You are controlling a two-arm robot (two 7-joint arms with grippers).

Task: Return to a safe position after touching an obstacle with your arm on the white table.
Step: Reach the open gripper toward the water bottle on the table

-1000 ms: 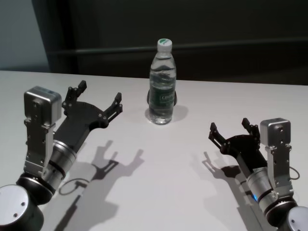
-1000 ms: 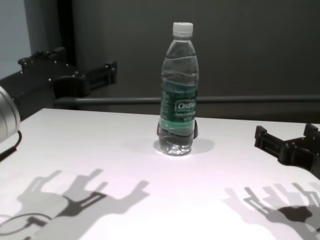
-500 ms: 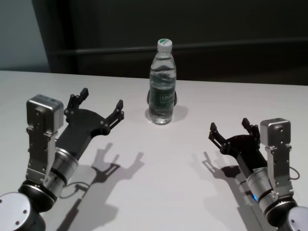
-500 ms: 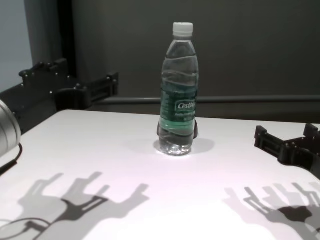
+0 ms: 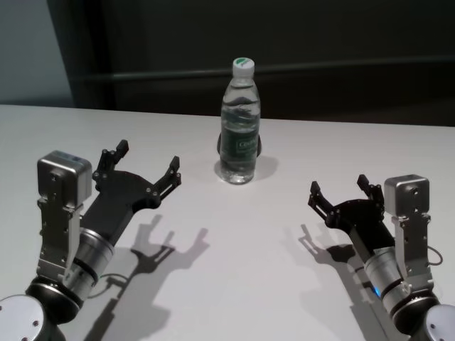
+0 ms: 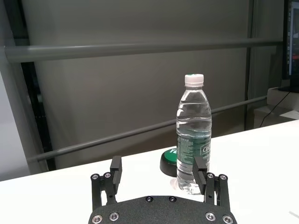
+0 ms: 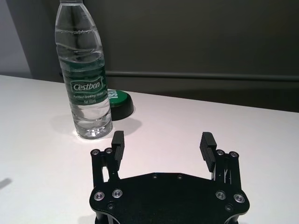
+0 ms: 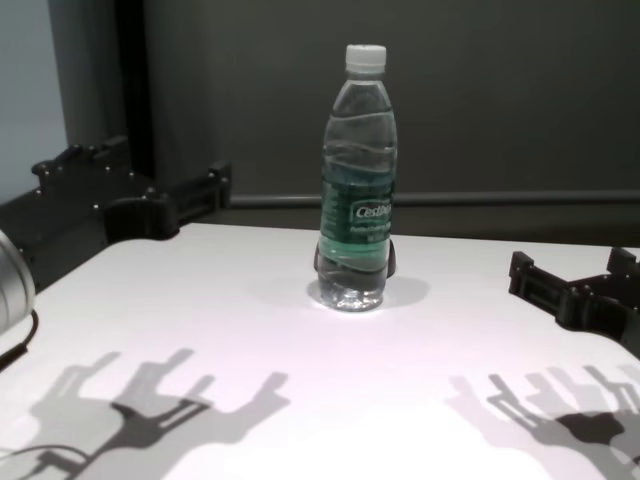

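The obstacle, a clear water bottle [image 5: 239, 128] with a white cap and a dark green label, stands upright at the far middle of the white table [image 5: 234, 234]. It also shows in the chest view [image 8: 358, 180], the left wrist view [image 6: 193, 135] and the right wrist view [image 7: 84, 74]. My left gripper [image 5: 148, 158] is open and empty, raised above the table, to the left of the bottle and apart from it. My right gripper [image 5: 338, 186] is open and empty, low over the table at the near right, well apart from the bottle.
A low round dark green object [image 7: 119, 100] lies on the table just behind the bottle. A dark wall with a horizontal rail [image 8: 500, 198] runs behind the table's far edge. The grippers' shadows fall on the table's near part.
My left gripper has drawn back toward me and come lower, still open. The bottle and my right arm have not moved.
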